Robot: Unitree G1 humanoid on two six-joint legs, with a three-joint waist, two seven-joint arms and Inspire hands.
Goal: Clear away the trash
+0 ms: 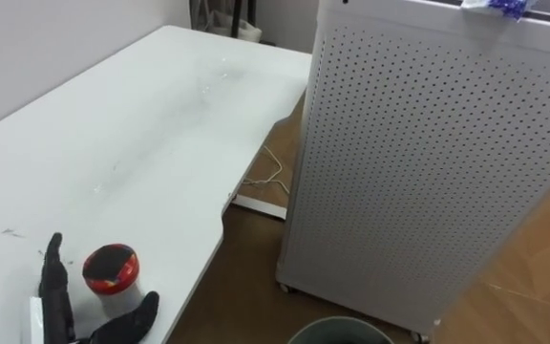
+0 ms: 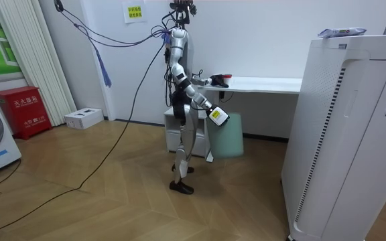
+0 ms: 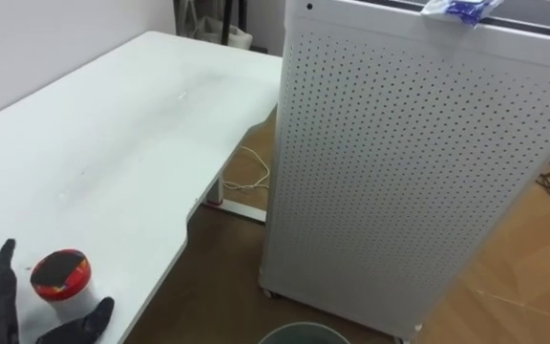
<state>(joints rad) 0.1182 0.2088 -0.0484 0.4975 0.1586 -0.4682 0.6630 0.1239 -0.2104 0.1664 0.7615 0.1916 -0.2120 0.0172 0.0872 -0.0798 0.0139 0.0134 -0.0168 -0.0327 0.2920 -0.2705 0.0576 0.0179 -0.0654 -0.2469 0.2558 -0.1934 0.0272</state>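
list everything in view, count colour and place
cup: 1, red-topped, on the desk's near end
desk: 1, white, before the robot
bin: 1, grey-green, on the floor by the desk
perforated cabinet: 1, white, right of the desk
wrapper: 1, blue-white, atop the cabinet
cable: 1, white, on the floor under the desk
box: 1, red, room view's left
left hand: 1, black, open beside the cup
right hand: 1, above the bin

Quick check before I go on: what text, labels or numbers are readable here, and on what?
Nothing is legible.
Wall sign: print too small.
Red box: white lettering blurred.
Wrapper on white unit: print blurred.
Cup lid: coloured pattern, no readable words.
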